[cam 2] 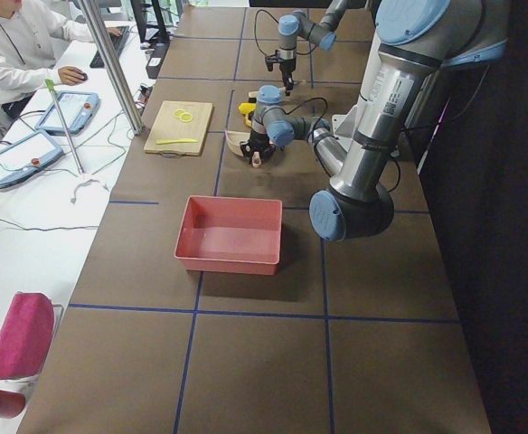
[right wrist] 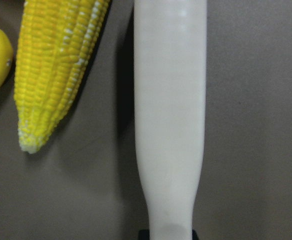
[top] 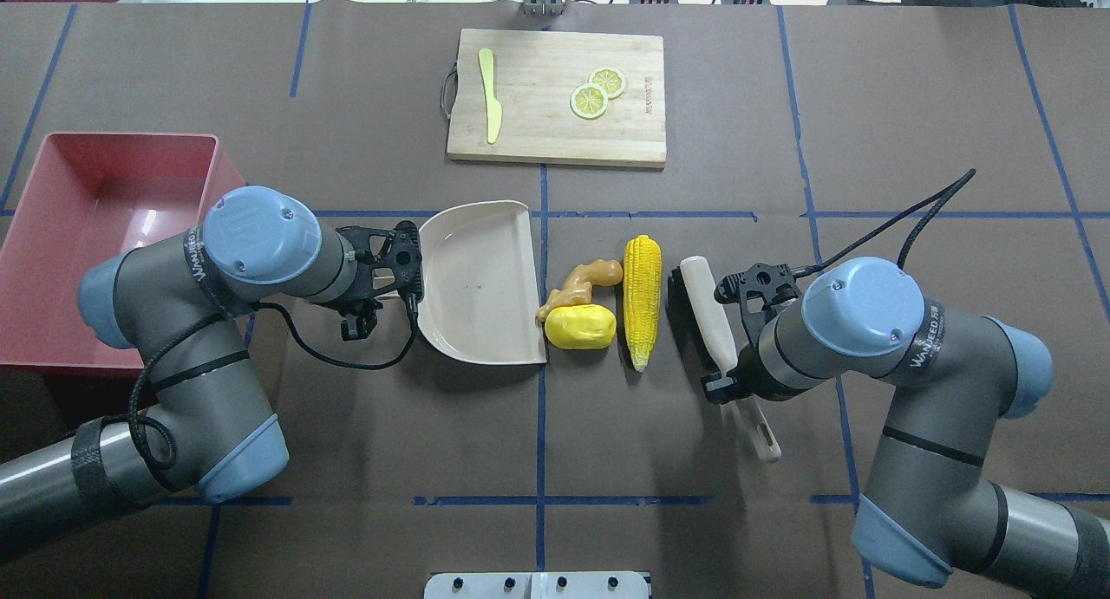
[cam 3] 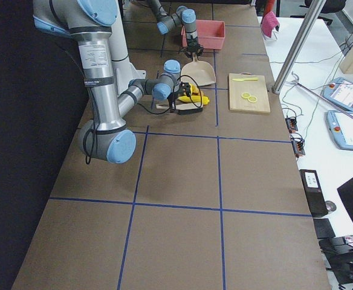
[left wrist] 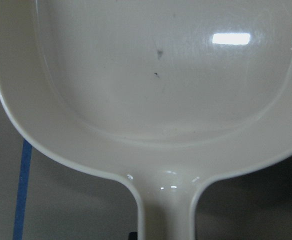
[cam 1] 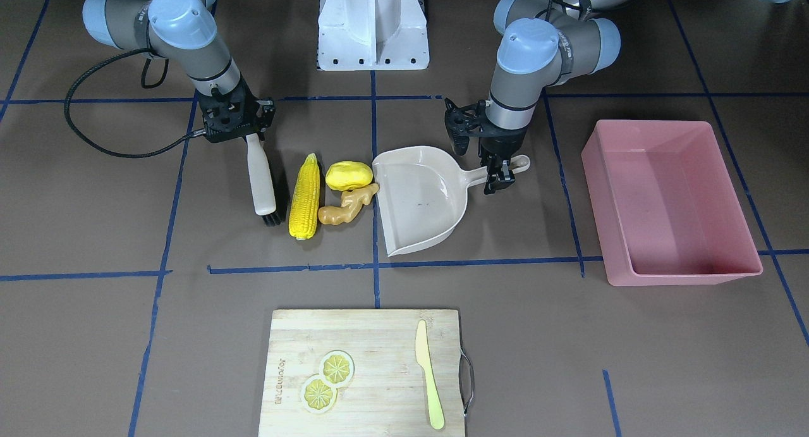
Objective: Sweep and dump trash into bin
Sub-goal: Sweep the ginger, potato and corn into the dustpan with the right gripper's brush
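Tabletop (cam 1: 505,336), corn cob (cam 1: 304,198) beside right gripper's (cam 1: 252,138) brush (cam 1: 262,179)

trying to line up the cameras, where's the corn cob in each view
Exterior front-facing: corn cob left of centre, between brush and beige dustpan.
Overhead exterior: right of centre, lengthwise up the picture.
Exterior left: too small to pick out.
Exterior right: upper middle, a yellow streak.
Left wrist-mounted: not in it.
Right wrist-mounted: upper left, beside the brush.
Shared landmark: the brush right beside it.
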